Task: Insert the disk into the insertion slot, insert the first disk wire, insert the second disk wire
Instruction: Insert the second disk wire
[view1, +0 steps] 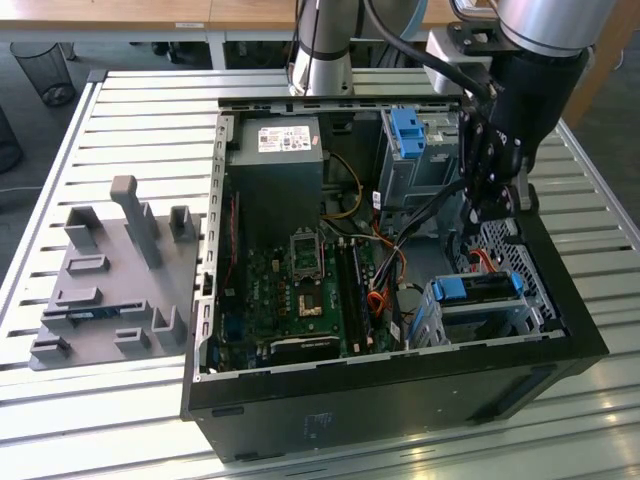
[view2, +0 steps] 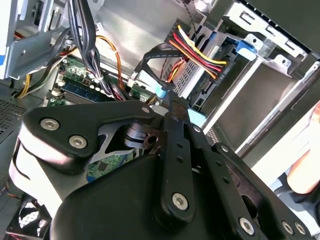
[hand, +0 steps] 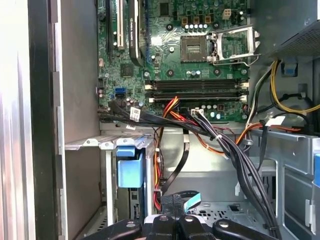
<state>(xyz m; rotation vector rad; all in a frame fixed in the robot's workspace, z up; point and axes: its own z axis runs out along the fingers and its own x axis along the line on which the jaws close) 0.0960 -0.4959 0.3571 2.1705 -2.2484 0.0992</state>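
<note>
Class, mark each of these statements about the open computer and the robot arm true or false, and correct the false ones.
1. The disk already sits in the insertion slot. True.
2. The gripper hangs over the slatted table, outside the computer. False: it reaches down inside the case, just beyond the slot, at the exterior view's right.
3. The case lies open, with the motherboard in plain sight. True.
4. A cooler with a fan covers the processor socket. False: the socket is bare, with nothing mounted on it.
</note>
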